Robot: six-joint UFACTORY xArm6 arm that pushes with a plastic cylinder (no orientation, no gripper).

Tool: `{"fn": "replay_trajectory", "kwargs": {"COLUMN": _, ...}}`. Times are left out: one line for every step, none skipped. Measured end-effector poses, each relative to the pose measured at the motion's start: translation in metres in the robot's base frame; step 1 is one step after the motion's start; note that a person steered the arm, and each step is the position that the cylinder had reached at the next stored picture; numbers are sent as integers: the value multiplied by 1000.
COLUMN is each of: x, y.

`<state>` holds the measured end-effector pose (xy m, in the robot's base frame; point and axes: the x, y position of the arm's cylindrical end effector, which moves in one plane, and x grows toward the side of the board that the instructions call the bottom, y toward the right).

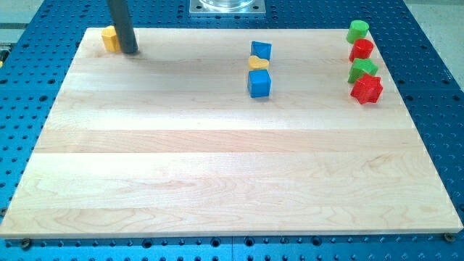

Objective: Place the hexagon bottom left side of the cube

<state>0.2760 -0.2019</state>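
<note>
A yellow hexagon block (109, 38) sits at the board's top left corner. My tip (130, 51) rests just to the right of it, touching or nearly touching. A blue cube (259, 83) stands near the top middle. Right above it lies a yellow heart-shaped block (258, 63), and above that a smaller blue block (261, 50).
At the view's top right stand a green round block (357, 31), a red block (361, 49), a green block (363, 69) and a red star-like block (367, 89) in a column. The wooden board (217, 181) lies on a blue perforated table (442, 109).
</note>
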Motion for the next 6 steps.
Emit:
{"fn": "replay_trajectory", "kwargs": {"x": 34, "y": -42}}
{"fn": "replay_trajectory", "kwargs": {"x": 34, "y": -92}}
{"fn": "replay_trajectory", "kwargs": {"x": 16, "y": -103}}
{"fn": "replay_trajectory", "kwargs": {"x": -18, "y": -90}}
{"fn": "replay_trajectory", "kwargs": {"x": -18, "y": -68}}
{"fn": "replay_trajectory", "kwargs": {"x": -23, "y": -32}}
